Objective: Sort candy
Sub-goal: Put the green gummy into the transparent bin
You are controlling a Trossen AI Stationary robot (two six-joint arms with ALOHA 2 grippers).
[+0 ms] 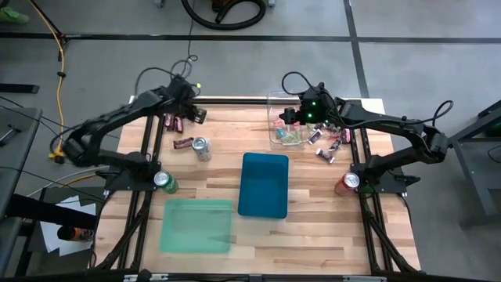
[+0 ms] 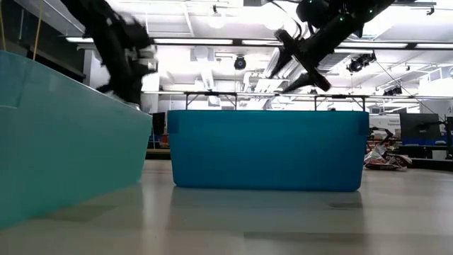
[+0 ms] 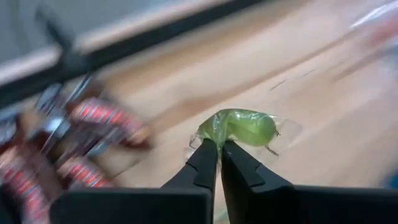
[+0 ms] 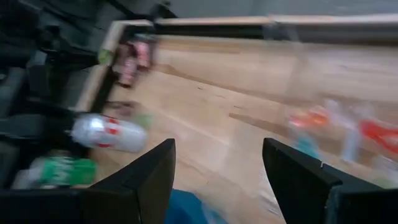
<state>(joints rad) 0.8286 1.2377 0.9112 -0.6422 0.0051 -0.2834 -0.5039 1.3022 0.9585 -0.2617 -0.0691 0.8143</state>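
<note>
Left end effector [image 3: 219,148] clenched on a green wrapped candy [image 3: 239,127]: fingertips pinch the wrapper's twisted end, and the candy body sticks out just past the tips, lifted off the wood. In the high view the left end effector [image 1: 194,88] sits over the far left corner of the tabletop [image 1: 313,227]. A cluster of dark red-brown bars [image 1: 174,121] lies just beside it, with one more bar [image 1: 182,144] nearer the middle, next to a silver can [image 1: 202,148] standing upright.

Right end effector [image 4: 217,165] released, fingers spread wide with nothing between them. It hovers at the far right [image 1: 293,116] above a clear box [image 1: 275,135] holding small bright red, green and blue candies [image 1: 291,138]. More wrapped pieces [image 1: 329,145] are scattered on the wood just right of that box.

Surface: light wood plank top. A blue bin [image 1: 263,184] stands mid-table, a pale green bin [image 1: 196,225] near the front left, well apart from both end effectors. A green can [image 1: 163,182] stands at the left arm's base, a red can [image 1: 348,183] at the right arm's base.

Room: grey floor around the rig, a yellow cable [image 1: 59,55] at left. The low view shows a bright open workshop with ceiling lights behind the blue bin [image 2: 267,150].
</note>
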